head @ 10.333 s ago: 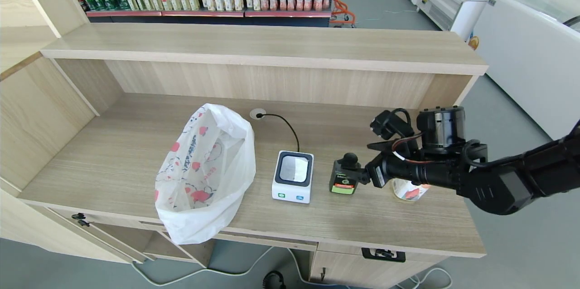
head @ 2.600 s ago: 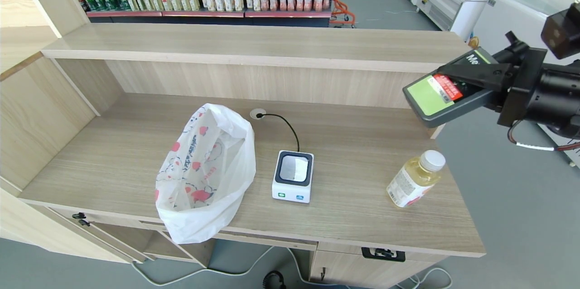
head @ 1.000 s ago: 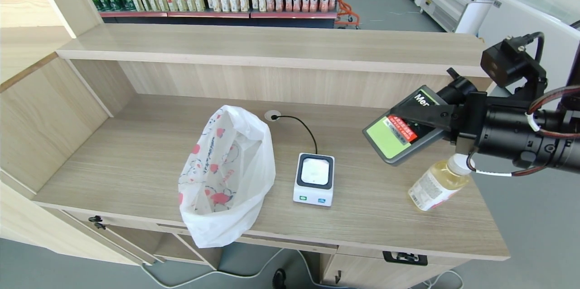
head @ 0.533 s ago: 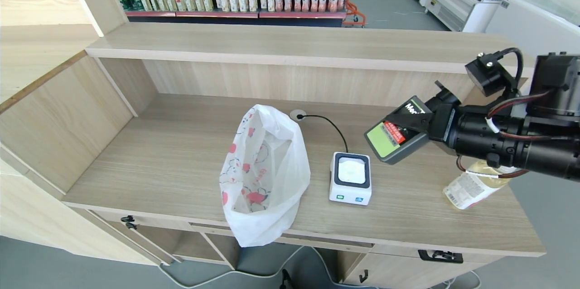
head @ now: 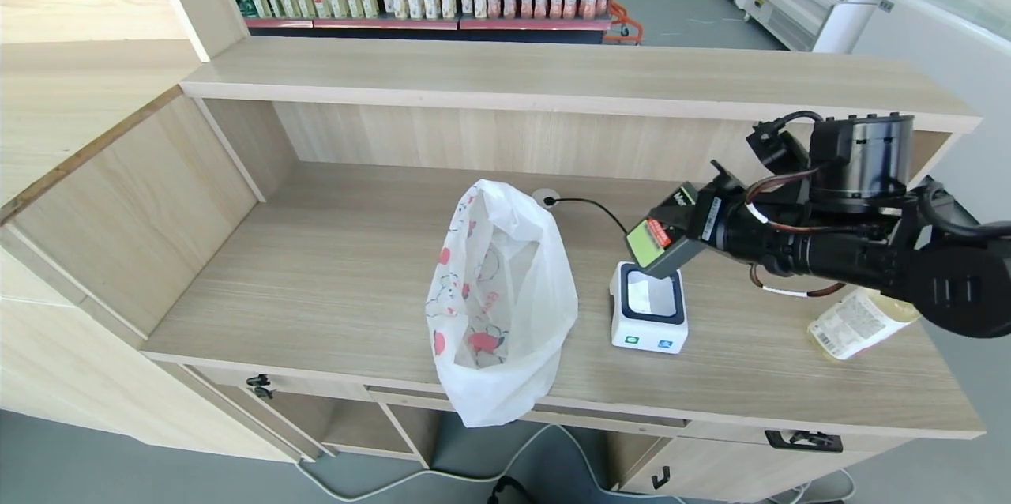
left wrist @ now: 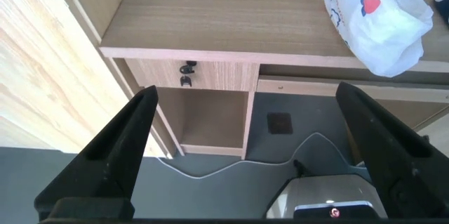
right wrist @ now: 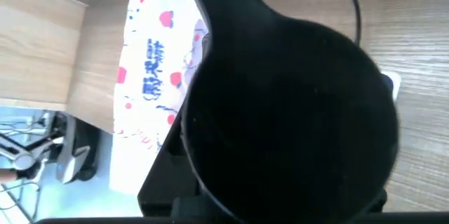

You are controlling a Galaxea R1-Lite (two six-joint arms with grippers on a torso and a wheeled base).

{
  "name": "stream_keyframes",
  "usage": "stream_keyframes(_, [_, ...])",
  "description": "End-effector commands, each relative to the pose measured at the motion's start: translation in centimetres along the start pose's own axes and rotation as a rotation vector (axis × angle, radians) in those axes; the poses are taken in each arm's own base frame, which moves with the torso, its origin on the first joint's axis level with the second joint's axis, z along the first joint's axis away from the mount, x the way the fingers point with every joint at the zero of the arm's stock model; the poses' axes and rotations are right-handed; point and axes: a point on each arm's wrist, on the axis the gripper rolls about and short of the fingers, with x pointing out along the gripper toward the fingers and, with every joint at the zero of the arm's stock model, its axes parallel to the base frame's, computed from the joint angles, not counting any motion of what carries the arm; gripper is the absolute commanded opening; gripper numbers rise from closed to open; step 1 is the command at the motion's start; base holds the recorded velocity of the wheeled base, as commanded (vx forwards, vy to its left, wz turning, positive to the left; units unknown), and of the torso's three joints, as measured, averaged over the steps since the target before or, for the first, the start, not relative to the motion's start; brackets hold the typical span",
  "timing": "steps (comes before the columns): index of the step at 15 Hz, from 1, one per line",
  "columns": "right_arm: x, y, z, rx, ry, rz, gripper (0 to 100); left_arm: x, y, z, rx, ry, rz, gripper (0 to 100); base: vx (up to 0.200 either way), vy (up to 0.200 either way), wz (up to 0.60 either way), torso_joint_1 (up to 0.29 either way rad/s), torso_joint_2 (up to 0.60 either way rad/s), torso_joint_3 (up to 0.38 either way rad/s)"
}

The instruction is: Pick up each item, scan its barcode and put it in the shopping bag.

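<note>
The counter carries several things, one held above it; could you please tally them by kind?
shopping bag: 1
barcode scanner: 1
dark box with green label: 1
drink bottle: 1
Total: 4

Right gripper (head: pixel 678 231) clamped, left fingers (left wrist: pixel 116 150) spread

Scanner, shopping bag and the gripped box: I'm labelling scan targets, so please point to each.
scanner (head: pixel 649 336): head view, white front face.
shopping bag (head: pixel 551 313): head view, outer wall nearest the scanner.
box (head: pixel 643 245): head view, green end face.
</note>
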Motion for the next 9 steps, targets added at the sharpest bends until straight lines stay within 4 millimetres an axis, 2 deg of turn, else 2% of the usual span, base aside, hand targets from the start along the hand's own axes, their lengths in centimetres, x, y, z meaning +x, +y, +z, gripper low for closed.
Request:
stream_keyframes(1, [2.4,-2.0,-0.9,-0.015,0.027,-0.089,0,0.0,0.0,0.0,-0.001,-0.001,0.0,100,0.0,0.0,0.0,0.0,0.0,0.0])
stream_keyframes(3, [2.9,-2.7,-1.3,-0.01,0.037,-0.122,0,0.0,0.0,0.0,-0.001,-0.001,0.0,100,0.0,0.0,0.0,0.0,0.0,0.0])
stream_keyframes(9, [4.0,-2.8,-1.8,-0.018,0.029,-0.107,0,0.0,0.0,0.0,0.001,-0.001,0.0,100,0.0,0.0,0.0,0.0,0.0,0.0])
